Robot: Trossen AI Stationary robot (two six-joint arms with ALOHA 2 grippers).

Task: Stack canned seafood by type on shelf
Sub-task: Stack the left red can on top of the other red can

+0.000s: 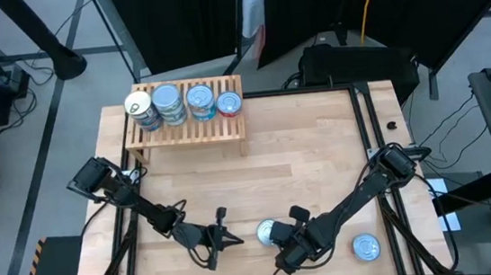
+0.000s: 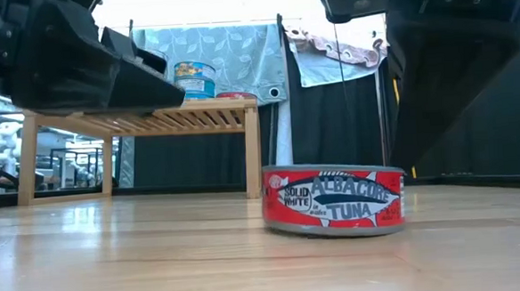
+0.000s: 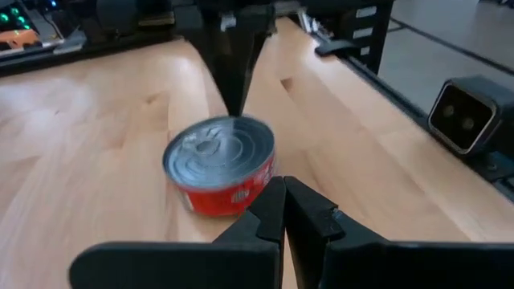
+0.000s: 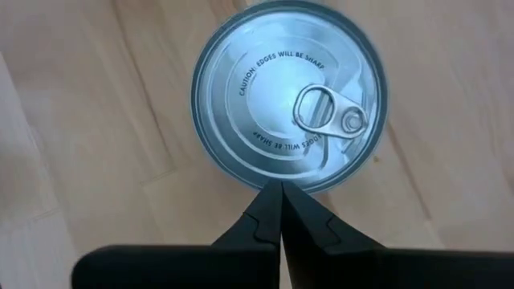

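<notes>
While both pincers sit closed — red tin [image 3: 221,164] between.

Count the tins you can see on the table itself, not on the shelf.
2: a red-labelled tuna tin between the two grippers near the front edge, and another tin at the front right corner. Arms may hide more.

Two black jointed arms [image 1: 144,208] trailing black cables, pointed tips.

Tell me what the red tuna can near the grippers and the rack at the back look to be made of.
Red tuna can: seemingly metal, with a shiny silvery pull-tab lid and a printed red label around its side. Rack: light wooden slats, matte and apparently unpainted, with visible grain.
</notes>
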